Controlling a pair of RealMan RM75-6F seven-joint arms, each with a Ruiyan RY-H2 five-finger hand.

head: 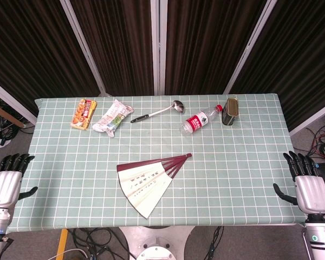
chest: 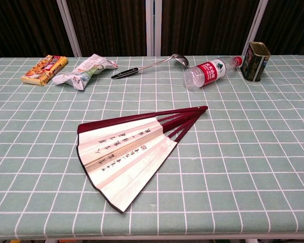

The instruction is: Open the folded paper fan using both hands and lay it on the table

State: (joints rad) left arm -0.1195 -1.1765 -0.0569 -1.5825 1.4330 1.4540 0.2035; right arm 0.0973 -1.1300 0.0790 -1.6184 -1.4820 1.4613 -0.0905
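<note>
Two hands hover at the table's near corners, both holding nothing. Furthest left, the left hand (head: pixel 4 181) hovers near the table (head: pixel 244 179) edge with fingers extended and apart. Along the far side lie an orange snack box (head: pixel 84 113), a crumpled snack bag (head: pixel 113 116), a ladle (head: pixel 158 112), a plastic bottle (head: pixel 201 121) on its side and a dark tin (head: pixel 231 111). The paper fan (head: pixel 150 180) lies spread open and flat near the table's front middle — well apart from either hand. The right hand (head: pixel 309 187) is likewise spread and empty.
</note>
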